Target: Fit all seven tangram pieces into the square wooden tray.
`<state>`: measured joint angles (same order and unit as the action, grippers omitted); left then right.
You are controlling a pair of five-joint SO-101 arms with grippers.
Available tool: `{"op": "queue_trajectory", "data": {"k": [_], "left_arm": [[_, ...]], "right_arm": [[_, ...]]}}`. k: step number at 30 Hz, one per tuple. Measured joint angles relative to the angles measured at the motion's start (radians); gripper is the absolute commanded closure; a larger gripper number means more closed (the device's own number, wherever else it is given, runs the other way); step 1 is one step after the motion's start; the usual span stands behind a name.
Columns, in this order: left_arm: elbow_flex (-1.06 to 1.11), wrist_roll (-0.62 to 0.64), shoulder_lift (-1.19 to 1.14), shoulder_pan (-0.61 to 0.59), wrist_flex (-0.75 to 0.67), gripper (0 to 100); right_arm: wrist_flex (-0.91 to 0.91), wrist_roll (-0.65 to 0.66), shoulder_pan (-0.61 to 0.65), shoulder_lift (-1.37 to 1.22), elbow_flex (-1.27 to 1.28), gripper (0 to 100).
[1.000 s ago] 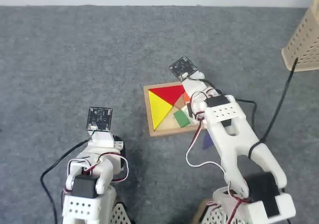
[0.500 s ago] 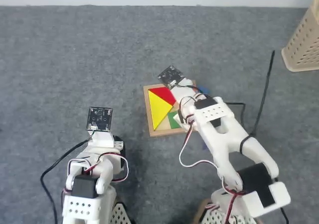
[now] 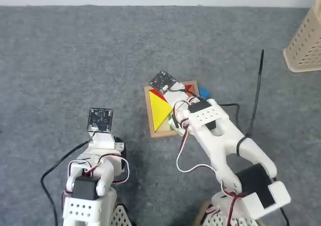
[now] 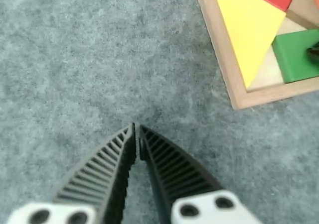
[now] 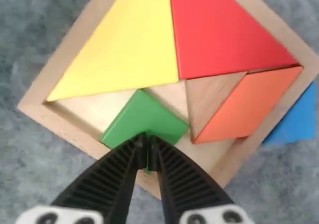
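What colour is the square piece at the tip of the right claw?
The square piece is green; the right wrist view shows it best.

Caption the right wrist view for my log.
Right gripper at the green wooden square in the square wooden tray, beside a yellow triangle and a red triangle.

**High view.** The right arm [image 3: 215, 130] covers most of the tray [image 3: 147, 110]. The red triangle [image 3: 156, 92] is reduced to slivers and the green square [image 3: 173, 121] to a trace. The blue piece [image 3: 203, 92] is partly hidden beside the tray's far corner. The basket [image 3: 306, 40] is cut by the frame edge.

**Left wrist view.** The frame edges cut the tray, the red triangle and the green square. A dark shape [image 4: 314, 52] at the edge overlaps the square, and too little of it shows to name it.

**Right wrist view.** The right gripper [image 5: 148, 139] covers the square's near corner. Whether its tips pinch the square or merely press on it cannot be told. The tray's rim hides part of the blue piece, and two tray corners are cut off.
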<state>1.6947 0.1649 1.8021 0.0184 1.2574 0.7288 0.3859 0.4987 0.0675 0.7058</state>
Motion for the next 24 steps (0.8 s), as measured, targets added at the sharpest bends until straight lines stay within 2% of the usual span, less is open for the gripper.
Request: {"op": "queue_trajectory", "data": {"k": [14,17,22,24], "left_arm": [[0.000,0.000,0.000,0.000,0.000,99],[0.000,0.000,0.000,0.000,0.000,99],[0.000,0.000,0.000,0.000,0.000,99],[0.000,0.000,0.000,0.000,0.000,99]], "right_arm": [[-0.017,-0.100,0.000,-0.100,-0.091,98.9],[0.014,-0.166,0.000,-0.081,-0.098,98.0],[0.089,-0.221,0.011,0.026,-0.098,83.5],[0.106,-0.222,0.029,0.031,-0.098,81.5]]}}
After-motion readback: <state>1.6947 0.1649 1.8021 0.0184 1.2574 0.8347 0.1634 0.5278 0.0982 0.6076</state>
